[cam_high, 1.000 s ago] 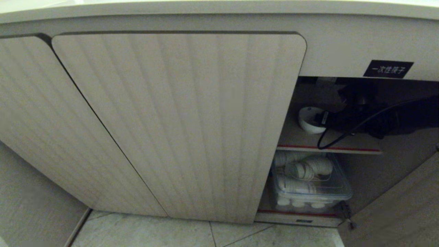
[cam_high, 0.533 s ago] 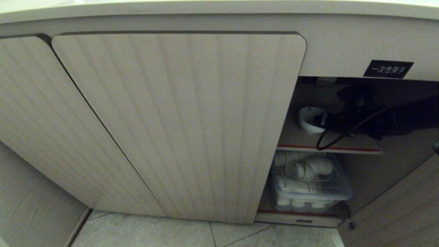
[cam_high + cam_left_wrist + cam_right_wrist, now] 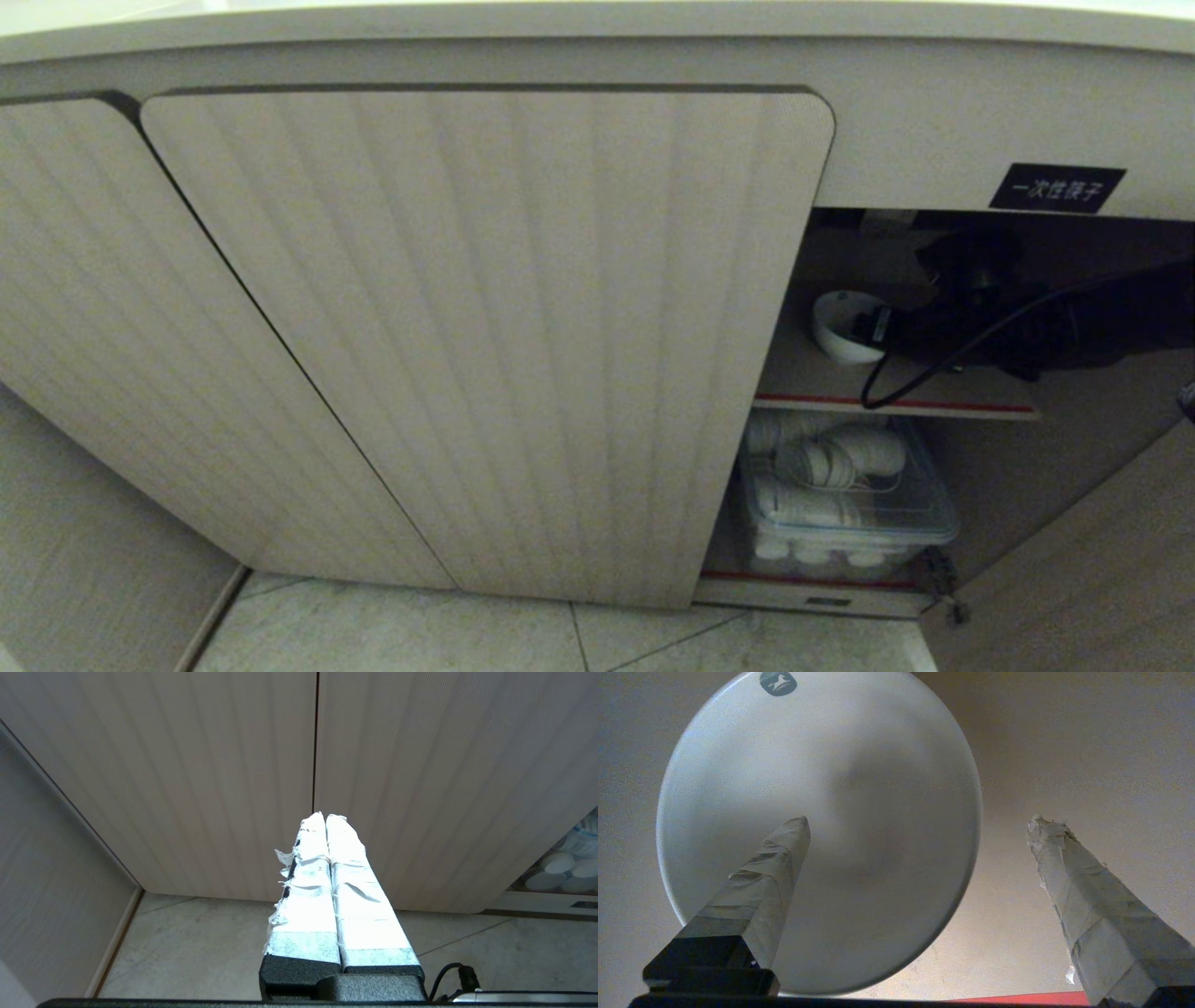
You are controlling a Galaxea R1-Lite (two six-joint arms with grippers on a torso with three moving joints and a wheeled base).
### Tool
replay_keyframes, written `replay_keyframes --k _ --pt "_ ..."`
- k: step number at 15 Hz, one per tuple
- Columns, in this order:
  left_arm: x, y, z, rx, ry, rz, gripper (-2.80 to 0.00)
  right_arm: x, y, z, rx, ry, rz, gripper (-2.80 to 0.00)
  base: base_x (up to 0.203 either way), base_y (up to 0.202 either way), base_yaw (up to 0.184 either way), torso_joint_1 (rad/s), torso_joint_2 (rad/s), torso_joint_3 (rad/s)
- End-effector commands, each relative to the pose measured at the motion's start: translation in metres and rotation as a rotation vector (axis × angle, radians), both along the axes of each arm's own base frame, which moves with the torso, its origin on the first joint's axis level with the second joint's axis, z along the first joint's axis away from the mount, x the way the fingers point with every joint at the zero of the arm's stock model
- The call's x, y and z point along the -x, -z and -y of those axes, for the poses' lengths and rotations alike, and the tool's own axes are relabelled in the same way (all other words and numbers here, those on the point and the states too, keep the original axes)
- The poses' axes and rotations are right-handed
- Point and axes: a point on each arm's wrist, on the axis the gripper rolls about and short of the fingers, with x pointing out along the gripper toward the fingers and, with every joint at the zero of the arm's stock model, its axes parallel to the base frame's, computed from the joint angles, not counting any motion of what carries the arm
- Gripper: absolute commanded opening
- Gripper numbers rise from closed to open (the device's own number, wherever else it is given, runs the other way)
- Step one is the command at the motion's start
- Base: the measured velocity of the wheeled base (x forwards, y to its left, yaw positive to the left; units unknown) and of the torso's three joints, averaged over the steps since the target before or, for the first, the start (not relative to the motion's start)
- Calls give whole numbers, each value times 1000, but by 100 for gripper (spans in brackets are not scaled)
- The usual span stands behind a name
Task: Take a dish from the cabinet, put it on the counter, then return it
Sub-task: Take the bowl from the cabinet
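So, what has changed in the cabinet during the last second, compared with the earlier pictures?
Nearly nothing. The right gripper is inside the cabinet on the upper shelf, open, one finger over the white dish, nothing grasped; from the head view it edged very slightly down. The dish, the clear container below and the left gripper, shut outside the doors, stayed as they were.

A kitchen is suggested: fluted cabinet [image 3: 485,327] doors under a counter [image 3: 597,23], tiled floor [image 3: 560,644], a bowl [image 3: 845,327] shelved inside, and a tub [image 3: 850,509] of stacked white cups.
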Motion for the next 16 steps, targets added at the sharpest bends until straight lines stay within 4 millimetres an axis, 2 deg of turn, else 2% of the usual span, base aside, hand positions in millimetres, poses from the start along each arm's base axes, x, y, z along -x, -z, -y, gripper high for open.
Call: replay_keyframes --k 1,16 --pt "0 0 0 0 -3 0 -280 0 0 0 -2 0 1 0 0 0 0 0 0 0" --pt "0 0 0 0 -1 1 -280 1 -1 0 3 -1 0 0 0 0 0 0 0 0"
